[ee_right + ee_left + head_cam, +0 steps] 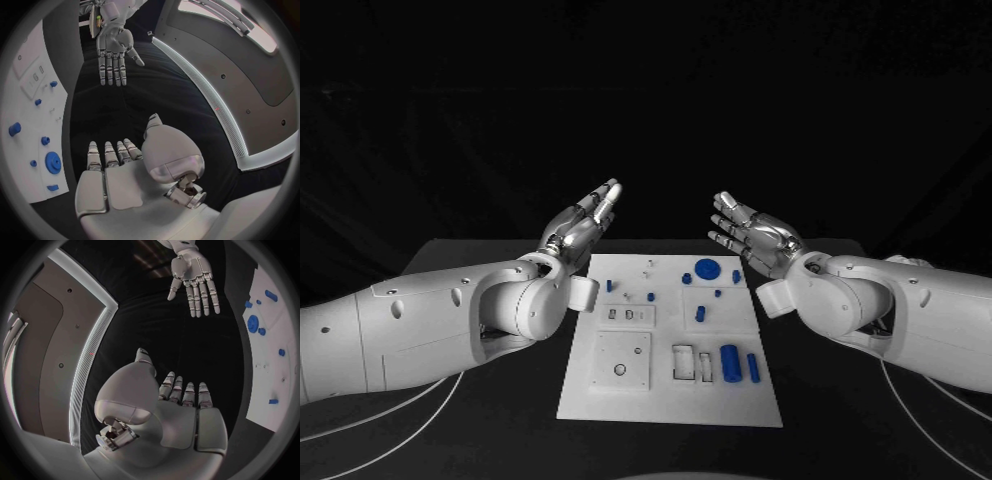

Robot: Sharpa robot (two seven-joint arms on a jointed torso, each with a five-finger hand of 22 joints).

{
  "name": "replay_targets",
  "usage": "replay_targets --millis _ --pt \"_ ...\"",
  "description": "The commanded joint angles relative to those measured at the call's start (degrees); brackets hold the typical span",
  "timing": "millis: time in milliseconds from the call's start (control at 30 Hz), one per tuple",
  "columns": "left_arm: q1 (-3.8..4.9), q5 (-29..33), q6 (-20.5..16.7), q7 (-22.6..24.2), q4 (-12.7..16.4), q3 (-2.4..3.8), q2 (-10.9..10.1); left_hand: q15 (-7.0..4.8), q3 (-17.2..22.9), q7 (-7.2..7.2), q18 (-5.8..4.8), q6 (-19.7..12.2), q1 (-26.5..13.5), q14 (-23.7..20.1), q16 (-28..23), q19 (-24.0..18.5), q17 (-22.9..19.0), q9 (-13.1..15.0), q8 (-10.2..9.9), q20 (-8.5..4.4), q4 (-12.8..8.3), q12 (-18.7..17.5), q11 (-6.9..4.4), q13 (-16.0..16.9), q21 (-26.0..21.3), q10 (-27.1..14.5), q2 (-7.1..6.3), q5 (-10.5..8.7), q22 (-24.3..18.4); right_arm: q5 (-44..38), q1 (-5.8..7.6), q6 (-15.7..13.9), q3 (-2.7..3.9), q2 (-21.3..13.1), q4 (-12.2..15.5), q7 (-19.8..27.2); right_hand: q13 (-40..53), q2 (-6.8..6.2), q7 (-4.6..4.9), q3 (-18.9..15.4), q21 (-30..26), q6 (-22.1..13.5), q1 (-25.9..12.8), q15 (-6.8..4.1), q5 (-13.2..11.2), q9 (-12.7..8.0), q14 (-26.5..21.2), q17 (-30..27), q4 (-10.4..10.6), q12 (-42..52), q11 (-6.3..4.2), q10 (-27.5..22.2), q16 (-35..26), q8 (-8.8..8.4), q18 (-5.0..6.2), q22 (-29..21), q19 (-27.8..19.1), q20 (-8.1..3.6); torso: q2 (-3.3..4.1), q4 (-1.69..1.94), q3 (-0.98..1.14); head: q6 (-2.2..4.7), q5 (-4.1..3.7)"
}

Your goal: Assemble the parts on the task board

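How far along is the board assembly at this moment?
Nothing looks done, as far as the head view tells. Blue parts such as the round gear and the cylinder lie loose on the task board. Nothing is in hand: the left hand and right hand hover open beside it. All the assembly seems left.

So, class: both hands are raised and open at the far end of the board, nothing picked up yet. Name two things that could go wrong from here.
1. The small blue parts stand close together near the blue gear; broad fingers reaching for one might knock its neighbours.
2. The left hand and right hand face each other above the task board; descending together, they may collide.
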Motion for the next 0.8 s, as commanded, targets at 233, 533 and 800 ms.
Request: replay_targets --millis 233,533,800 --pt "0.09 -0.34 9.86 0.0 -0.16 0.02 -1.2 4.96 1.16 2.75 1.85 3.56 4.18 1.27 1.34 2.91 0.64 0.41 0.81 8.01 -0.12 4.36 3.01 0.55 2.04 1.13 0.11 3.71 1.46 -6.35 0.23 6.85 -0.05 -2.25 -0.23 -3.46 2.73 -1.0 2.03 2.22 14.95 11.57 11.86 8.13 7.29 2.14 24.01 10.4 -8.29 8.58 6.76 4.13 17.06 4.8 1.08 7.61 25.56 6.39 -0.2 0.01 0.11 -3.95 0.71" --pt "0.36 -1.75 9.49 -1.29 1.39 0.03 -3.09 6.14 1.58 4.31 1.85 6.68 7.9 2.56 3.17 4.29 1.04 0.69 1.34 9.59 -0.14 7.17 4.75 0.76 3.04 2.14 0.14 8.51 1.91 -27.2 4.33 -0.46 -0.05 -4.59 1.61 -12.76 8.1 -1.98 7.02 8.73 31.8 29.22 20.65 3.15 11.67 6.23 54.35 17.84 -17.89 30.53 10.43 24.71 39.24 14.92 0.92 15.14 55.24 1.54 0.42 0.96 -0.2 -4.17 -0.03" --pt "0.59 -2.31 9.25 -2.17 2.71 0.03 -3.62 7.22 1.73 5.13 1.83 7.98 9.4 2.85 3.76 4.69 1.09 0.8 1.6 10.47 -0.09 7.52 5.57 0.76 3.38 2.24 0.33 11.22 2.01 -65.78 10.12 0.35 -0.05 -3.33 0.12 -24.19 6.64 -4.86 5.22 13.81 51.56 33.45 20.78 -0.1 7.2 6.24 63.57 24.83 -20.69 32.38 8.71 43.98 55.0 13.87 -0.12 32.59 64.47 -1.78 0.61 2.49 0.04 -4.9 -0.08"
